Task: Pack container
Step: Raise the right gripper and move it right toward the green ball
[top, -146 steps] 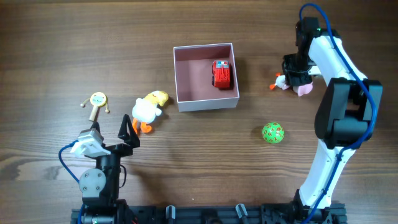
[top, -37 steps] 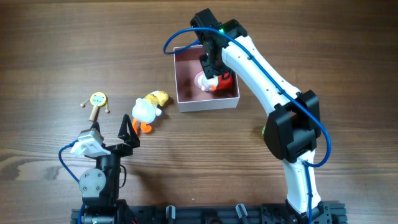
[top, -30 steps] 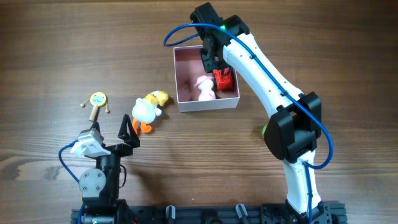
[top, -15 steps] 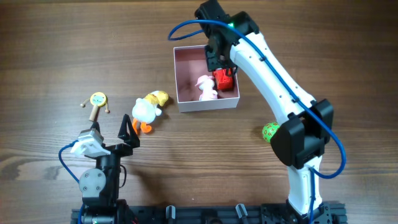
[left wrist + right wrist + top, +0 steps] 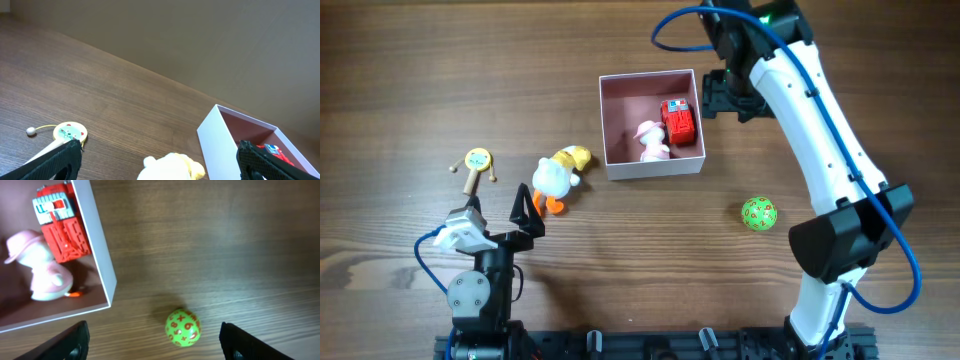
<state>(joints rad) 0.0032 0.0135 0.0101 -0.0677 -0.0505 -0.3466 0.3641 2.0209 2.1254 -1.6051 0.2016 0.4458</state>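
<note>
Rolling of the green ball [image 5: 182, 327], low centre in the right wrist frame, is risked if it is clipped off-centre by the wide-spread, empty right gripper [image 5: 156, 344].

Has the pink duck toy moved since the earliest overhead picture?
Yes. The pink duck toy was outside the container, to its right; now it lies inside, just left of the red toy truck.

Matt, dark wood grain on the worktop [image 5: 420, 80]. Thin, smooth, matt white walls on the container [image 5: 655, 167]. Hard moulded-plastic look to the red truck [image 5: 678, 120]; soft plush on the duck [image 5: 558, 175].
</note>
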